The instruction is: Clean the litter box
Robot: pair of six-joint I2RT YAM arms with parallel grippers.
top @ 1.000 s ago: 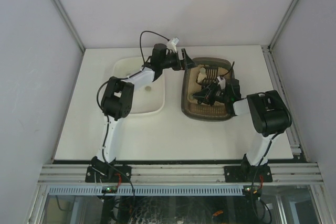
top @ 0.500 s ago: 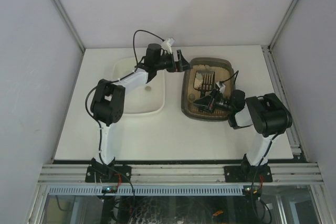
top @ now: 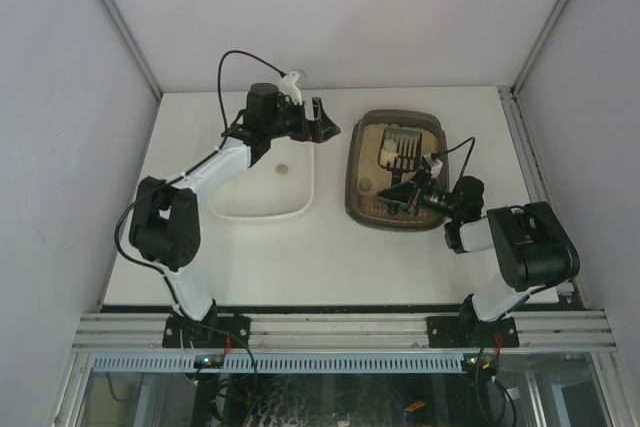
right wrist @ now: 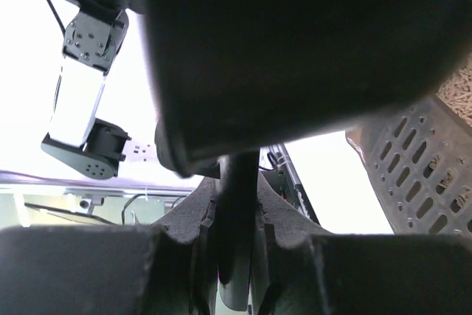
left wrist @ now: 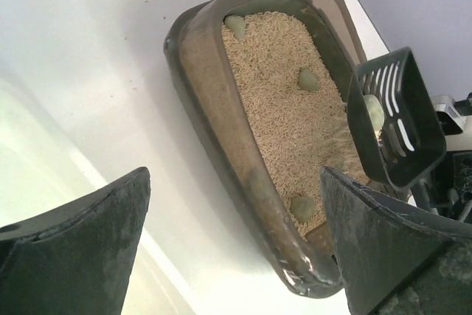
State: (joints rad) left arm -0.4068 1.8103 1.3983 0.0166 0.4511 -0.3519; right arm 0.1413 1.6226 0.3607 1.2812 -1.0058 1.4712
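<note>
The litter box (top: 352,182) is a dark brown tray of tan litter, right of centre on the table. In the left wrist view its near rim (left wrist: 214,108) runs diagonally, and greenish clumps (left wrist: 308,79) lie on the litter. My right gripper (top: 408,193) is over the box, shut on the handle (right wrist: 236,204) of the black slotted scoop (top: 400,152). The scoop (left wrist: 402,134) is tilted above the litter with one clump (left wrist: 375,112) in it. My left gripper (top: 322,129) hangs open and empty over the gap between tub and box, with the box corner seen between its fingers (left wrist: 88,241).
A white rectangular tub (top: 300,209) stands left of the litter box, under the left arm, and its pale rim (left wrist: 29,167) shows low on the left. Grey walls enclose the table on three sides. A metal rail (top: 340,329) runs along the near edge.
My left arm has swung left, taking its open gripper away from the litter box's far left corner. My right arm's elbow has drawn back to the right, and the scoop stays over the box.
</note>
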